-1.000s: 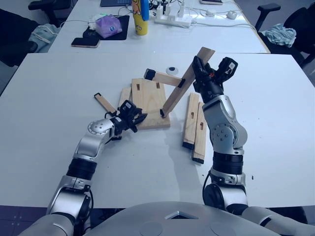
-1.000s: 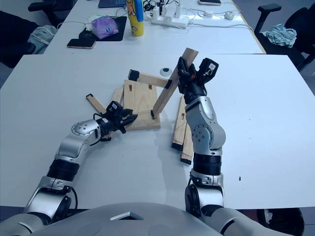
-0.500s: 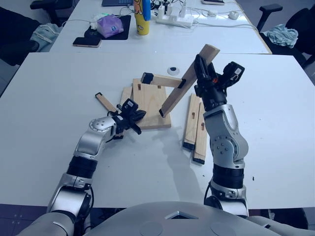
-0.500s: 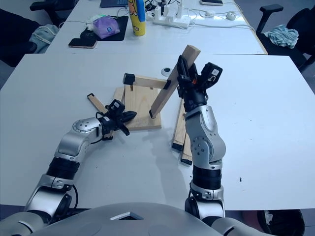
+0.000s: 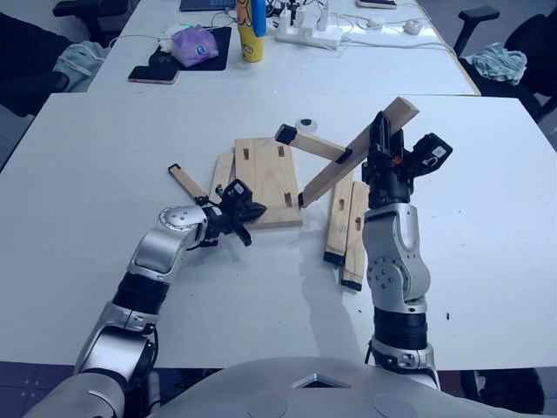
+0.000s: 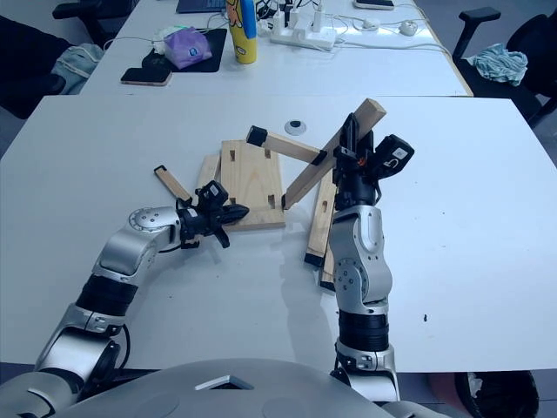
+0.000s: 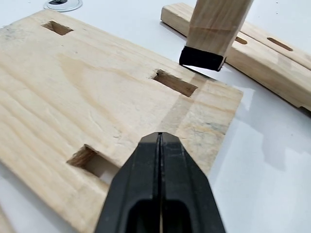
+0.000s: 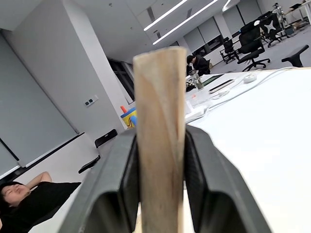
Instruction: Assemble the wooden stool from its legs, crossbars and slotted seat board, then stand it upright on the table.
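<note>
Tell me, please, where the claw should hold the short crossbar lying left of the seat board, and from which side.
Probably at its bare wooden middle, from straight above, pinching across the narrow width. The short crossbar lies flat and slanted on the table, black caps at both ends, and both long sides look free of the seat board.

Pale unfinished wood on the seat board (image 7: 87, 82), matt, grain plain to see, slot edges rough and splintery. Same bare light wood on the leg (image 8: 159, 82), with a black, rubbery-looking end cap (image 7: 201, 58). The loose legs (image 5: 352, 235) are bare wood too. Smooth black plastic with a slight sheen on the left gripper (image 7: 159, 138); dark matt plastic on the right gripper (image 8: 160, 138). White table (image 7: 272, 160), smooth, faintly glossy.
</note>
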Robot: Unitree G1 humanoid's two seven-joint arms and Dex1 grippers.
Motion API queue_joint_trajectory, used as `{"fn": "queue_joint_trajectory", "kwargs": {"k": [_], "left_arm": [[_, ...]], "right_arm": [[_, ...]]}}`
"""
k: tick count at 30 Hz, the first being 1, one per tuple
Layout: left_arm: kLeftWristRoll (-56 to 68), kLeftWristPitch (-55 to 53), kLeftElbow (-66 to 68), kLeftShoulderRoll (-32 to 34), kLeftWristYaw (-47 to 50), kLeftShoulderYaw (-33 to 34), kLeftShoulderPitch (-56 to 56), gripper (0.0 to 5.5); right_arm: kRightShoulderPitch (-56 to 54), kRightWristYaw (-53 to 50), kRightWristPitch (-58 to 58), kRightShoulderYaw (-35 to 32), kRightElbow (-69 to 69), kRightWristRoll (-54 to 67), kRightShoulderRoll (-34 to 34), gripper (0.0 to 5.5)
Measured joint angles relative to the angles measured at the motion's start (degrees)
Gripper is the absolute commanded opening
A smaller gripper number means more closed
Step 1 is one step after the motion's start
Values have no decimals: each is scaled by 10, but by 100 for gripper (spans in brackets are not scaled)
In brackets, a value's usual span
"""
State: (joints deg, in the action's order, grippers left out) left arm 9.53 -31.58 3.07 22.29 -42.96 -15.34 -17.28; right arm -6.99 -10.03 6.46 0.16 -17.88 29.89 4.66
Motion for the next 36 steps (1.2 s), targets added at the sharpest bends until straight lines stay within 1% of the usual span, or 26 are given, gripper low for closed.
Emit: {"fn": "queue_joint_trajectory", "kwargs": {"k": [4, 9, 14, 20, 26, 36], "left_arm": [[4, -3, -3, -2, 5, 2, 6, 0], [6, -6, -6, -6, 12, 3, 9, 0], [6, -6, -6, -6, 12, 2, 8, 0], [6, -16, -7, -6, 12, 0, 4, 0], [7, -21, -14, -8, 18, 2, 9, 0], [13, -28, -24, -9, 22, 2, 16, 0]], "right_arm": [[-5, -7, 2, 13, 0, 30, 0, 105], [-23, -8, -5, 28, 17, 38, -1, 105], [-40, 6, -62, 32, 92, 31, 0, 105], [-46, 8, -111, 38, 128, 17, 0, 105], [-42, -17, -91, 41, 100, 3, -1, 105], [-3, -25, -75, 58, 58, -19, -4, 105]]}}
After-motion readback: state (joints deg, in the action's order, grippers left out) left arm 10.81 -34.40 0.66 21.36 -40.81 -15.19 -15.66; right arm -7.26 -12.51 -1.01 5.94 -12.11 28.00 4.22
